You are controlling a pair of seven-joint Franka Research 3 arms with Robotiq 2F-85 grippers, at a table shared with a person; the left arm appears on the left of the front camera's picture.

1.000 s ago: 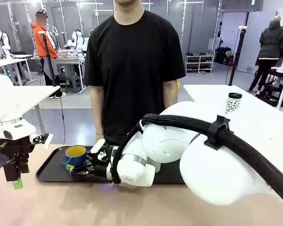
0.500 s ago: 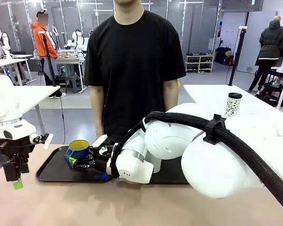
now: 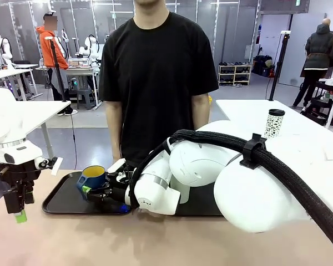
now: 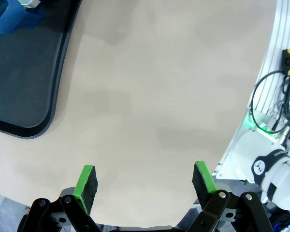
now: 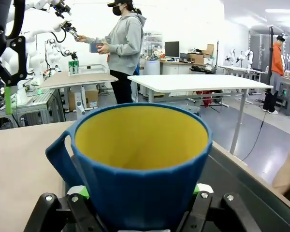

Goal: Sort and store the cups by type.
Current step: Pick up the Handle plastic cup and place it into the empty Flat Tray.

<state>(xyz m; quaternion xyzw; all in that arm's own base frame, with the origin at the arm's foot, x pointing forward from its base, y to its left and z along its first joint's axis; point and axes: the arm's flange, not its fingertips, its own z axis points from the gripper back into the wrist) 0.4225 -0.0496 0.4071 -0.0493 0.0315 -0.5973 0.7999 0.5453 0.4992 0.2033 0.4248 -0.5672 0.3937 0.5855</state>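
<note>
- Stretching across the near part of the scene, the tan table (image 3: 155, 244) carried everything; a person in a black shirt (image 3: 158, 72) stood at its far side with both arms down.
- Reaching in from the right and across the middle, the white right arm (image 3: 211, 177) with its black cable sleeve lay low over the table, its wrist pointing left.
- At the left edge, the left arm (image 3: 11, 160) hung over bare tabletop, well apart from the tray.
- On the far left part of the table lay a black tray (image 3: 61, 202), its rounded corner also showing in the left wrist view (image 4: 38, 128).
- Above the tray's left half, the dark blue mug (image 3: 92, 177) with yellow inside sat raised off the tray floor, tilted slightly, its opening facing up; the right wrist view showed it (image 5: 140, 164) close up with the handle to picture left.
- Clamped on that mug's lower body, the right gripper (image 3: 100, 191) had its fingers at either side, the green pads (image 5: 82, 192) peeking out beside the mug wall.
- Hanging with its jaws spread wide and nothing between them, the left gripper (image 4: 145, 181) pointed down at the bare table, just beside the tray's edge.
- On the white table at far right stood a white black-dotted cup (image 3: 275, 123) with a dark lid.
</note>
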